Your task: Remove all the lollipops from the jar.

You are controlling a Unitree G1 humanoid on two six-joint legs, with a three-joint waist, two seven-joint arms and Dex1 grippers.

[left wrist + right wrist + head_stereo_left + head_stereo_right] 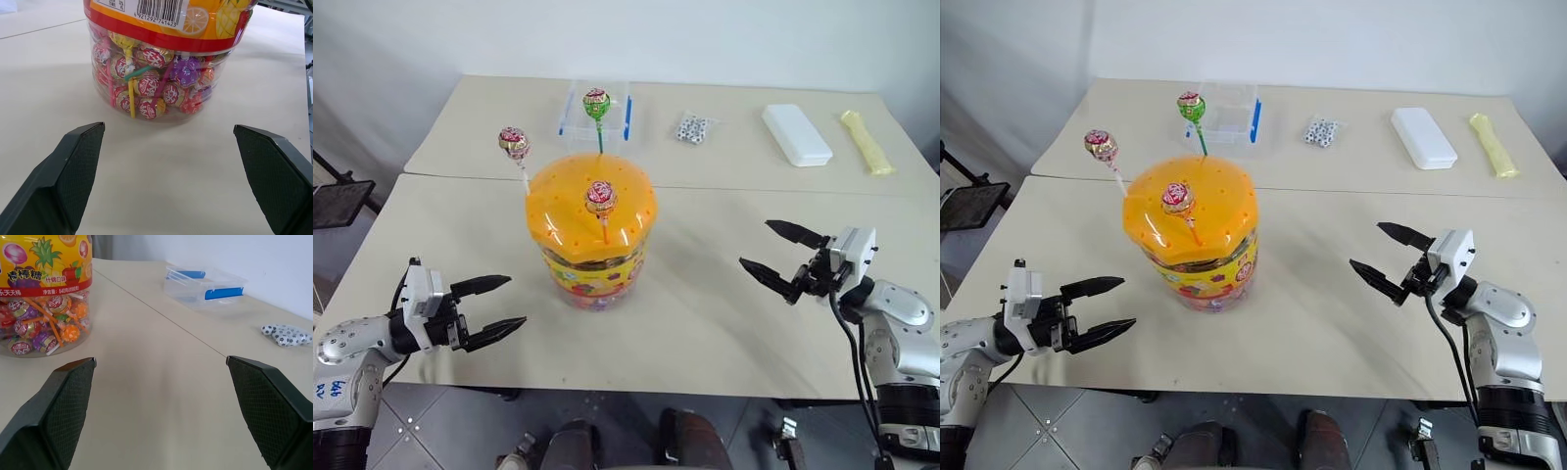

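Behind your jar [592,245] with three lollipops [600,197]: clear box [595,116], dice bag [692,128]. Left end effector [499,304] and right end effector [773,250] flank it, both released, level, apart from it.

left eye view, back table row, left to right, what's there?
clear box with blue clips → bag of black-and-white pieces → white flat case → yellow tube-shaped packet
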